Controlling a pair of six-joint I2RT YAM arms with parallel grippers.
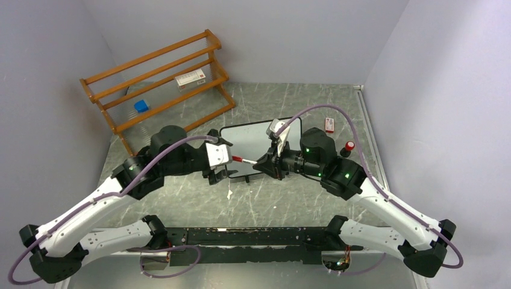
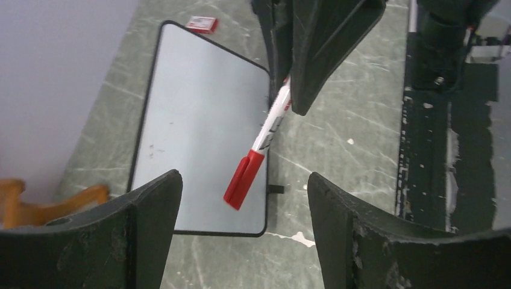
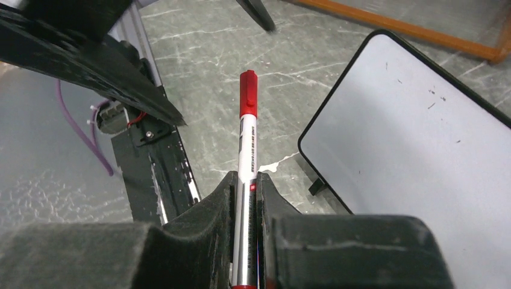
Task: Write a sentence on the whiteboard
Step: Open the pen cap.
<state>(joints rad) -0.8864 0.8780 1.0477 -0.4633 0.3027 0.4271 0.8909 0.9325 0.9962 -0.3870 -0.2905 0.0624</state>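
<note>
Top external: arms hide part of the black-framed white rectangular whiteboard [image 1: 250, 141] mid-table | looks blank, just faint specks | right gripper [image 1: 260, 162] pinching red-capped white marker [image 1: 244, 161], tip hidden | left gripper [image 1: 224, 159] spread wide by cap

ROBOTICS LAB TEST CELL: Two white-and-black robot arms [image 1: 90, 208] stand bolted side by side to a black rail [image 1: 241, 236] at the near edge of a grey, marble-patterned worktop [image 1: 271, 198]. Purple cables [image 1: 328, 108] loop along each arm, and green indicator lights [image 1: 346, 176] glow on the joints of the right one. Plain pale walls [image 1: 289, 36] box in the worktop on three sides. A wooden rack [image 1: 159, 75] and a whiteboard [image 1: 253, 141] sit on it.
</note>
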